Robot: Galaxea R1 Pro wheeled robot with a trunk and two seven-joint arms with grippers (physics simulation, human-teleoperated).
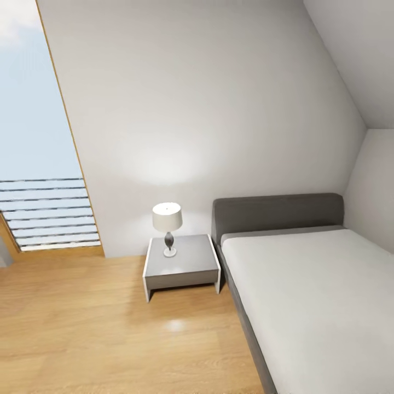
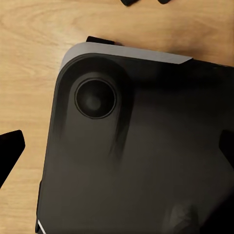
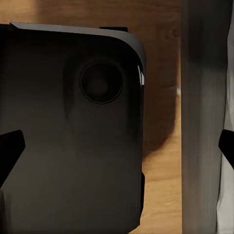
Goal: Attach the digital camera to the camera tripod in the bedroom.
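I am in the bedroom, facing a white wall over light wood plank floor. The digital camera is out of view; two black tips, likely the camera tripod's feet, show at the top edge of the left wrist view. My left gripper hangs open above my own black base; one black fingertip sits at each side edge of the left wrist view, with nothing between them. My right gripper is open in the same way over the base, fingertips wide apart and empty.
A grey upholstered bed with a white mattress fills the right. Its grey frame stands close beside my base. A white nightstand with a lamp sits left of the bed. A tall window is at the left.
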